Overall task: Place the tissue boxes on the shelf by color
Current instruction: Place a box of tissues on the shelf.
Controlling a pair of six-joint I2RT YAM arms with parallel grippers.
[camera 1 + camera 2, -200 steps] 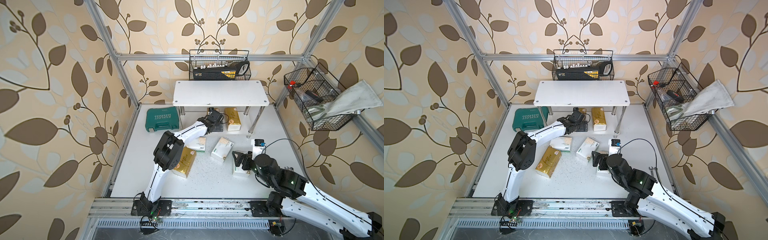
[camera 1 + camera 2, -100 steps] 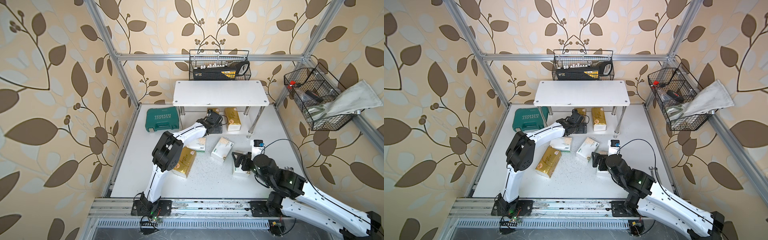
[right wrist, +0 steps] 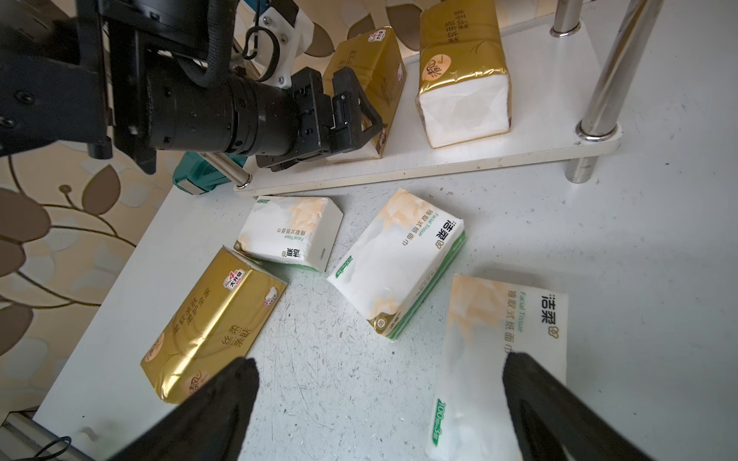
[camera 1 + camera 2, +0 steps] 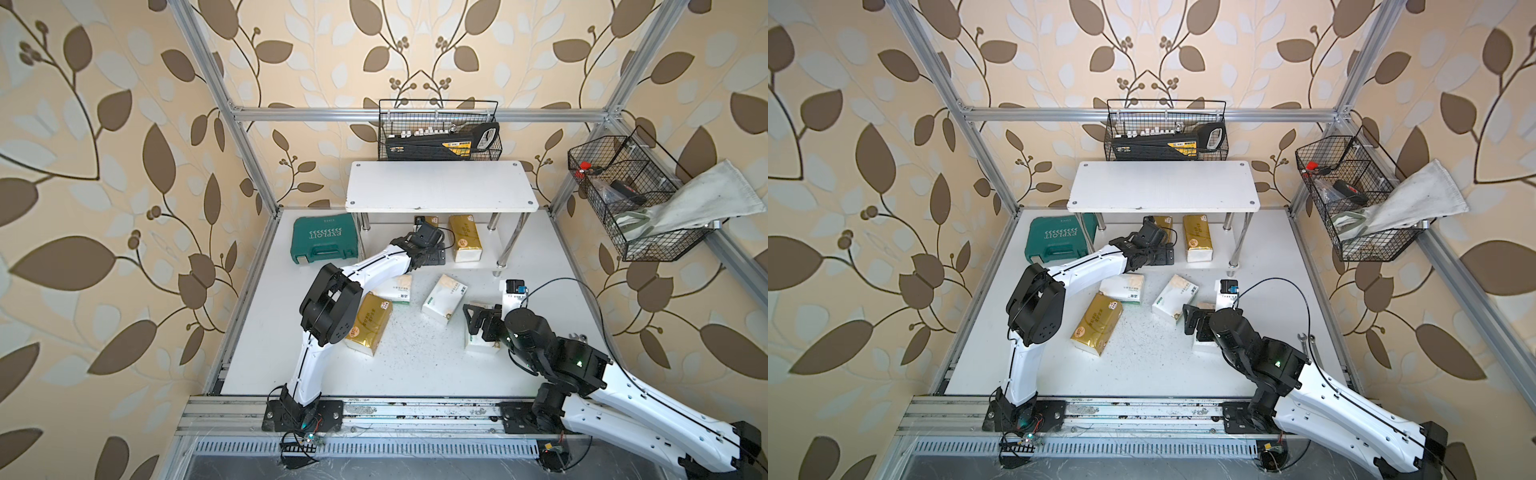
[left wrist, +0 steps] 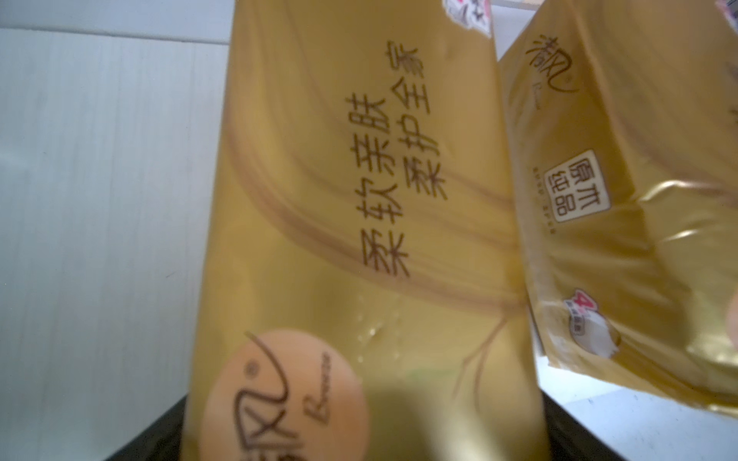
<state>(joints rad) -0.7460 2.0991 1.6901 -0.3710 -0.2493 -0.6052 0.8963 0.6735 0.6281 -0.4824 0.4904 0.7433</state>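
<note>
The shelf (image 4: 440,187) stands at the back, with two gold tissue boxes (image 3: 463,72) (image 3: 367,64) on its lower board (image 3: 439,159). My left gripper (image 3: 359,119) is open at that board, its jaws wide on either side of the near end of the left gold box (image 5: 359,179). On the table lie one gold box (image 4: 368,326) and three white boxes (image 4: 397,289) (image 4: 444,297) (image 4: 482,345). My right gripper (image 3: 379,399) hangs open well above the table, one finger over the nearest white box (image 3: 503,339).
A teal tool case (image 4: 324,243) lies left of the shelf. Black wire baskets hang on the back wall (image 4: 440,133) and the right wall (image 4: 623,199), the right one with a cloth draped over it. A wrench (image 4: 1304,338) lies near the right arm.
My left gripper has drawn back slightly from the shelf's lower board, jaws still wide. The right arm has barely moved.
</note>
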